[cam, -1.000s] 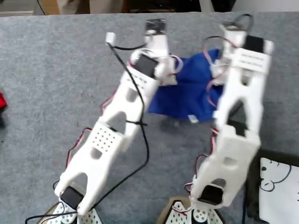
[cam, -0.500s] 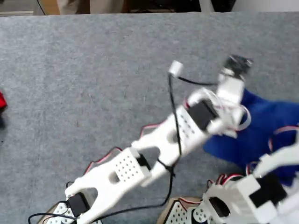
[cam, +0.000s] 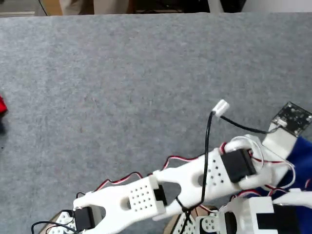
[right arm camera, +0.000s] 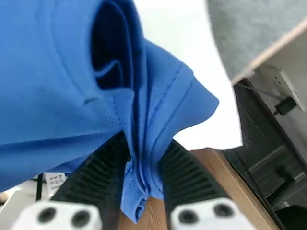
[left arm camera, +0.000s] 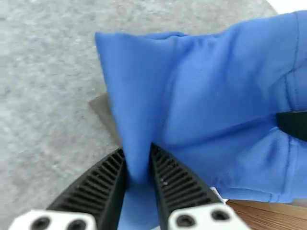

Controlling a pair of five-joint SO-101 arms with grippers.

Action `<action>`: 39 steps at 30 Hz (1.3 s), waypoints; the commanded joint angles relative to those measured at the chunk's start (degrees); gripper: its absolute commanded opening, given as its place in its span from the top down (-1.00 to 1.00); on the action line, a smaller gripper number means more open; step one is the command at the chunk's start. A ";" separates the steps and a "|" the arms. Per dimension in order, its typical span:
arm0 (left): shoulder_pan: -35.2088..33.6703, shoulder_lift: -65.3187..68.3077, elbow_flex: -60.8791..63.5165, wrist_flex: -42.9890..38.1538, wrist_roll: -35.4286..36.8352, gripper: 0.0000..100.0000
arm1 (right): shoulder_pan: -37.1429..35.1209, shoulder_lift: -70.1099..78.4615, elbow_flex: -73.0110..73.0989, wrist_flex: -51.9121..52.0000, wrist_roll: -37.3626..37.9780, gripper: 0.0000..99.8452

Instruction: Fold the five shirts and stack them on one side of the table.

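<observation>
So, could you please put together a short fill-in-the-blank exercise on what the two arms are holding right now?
1. The shirt pinched in the left claw is ____ in colour.
2. The right claw grips the same shirt, so it is held by ____ claws.
3. In the high view, the table has a ____ surface.
4. A sliver of a ____ object shows at the left edge of the high view.

Missing words: blue; two; grey; red.
</observation>
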 commanded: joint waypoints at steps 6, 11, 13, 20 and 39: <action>1.05 -4.26 7.82 -7.65 0.35 0.96 | 6.29 2.68 -0.66 -6.86 0.26 0.99; 1.23 -4.26 8.44 -8.44 0.35 0.96 | 6.29 2.77 -0.66 -8.62 0.18 0.98; 0.97 -4.26 8.53 -8.44 0.35 0.96 | 6.29 2.68 -0.66 -8.53 0.18 0.98; 1.05 -4.35 8.44 -5.89 0.44 0.56 | 6.29 2.42 -0.40 -7.82 0.26 0.71; -14.07 -12.18 7.82 2.73 -0.97 0.67 | -0.66 2.33 -11.21 10.99 4.57 0.69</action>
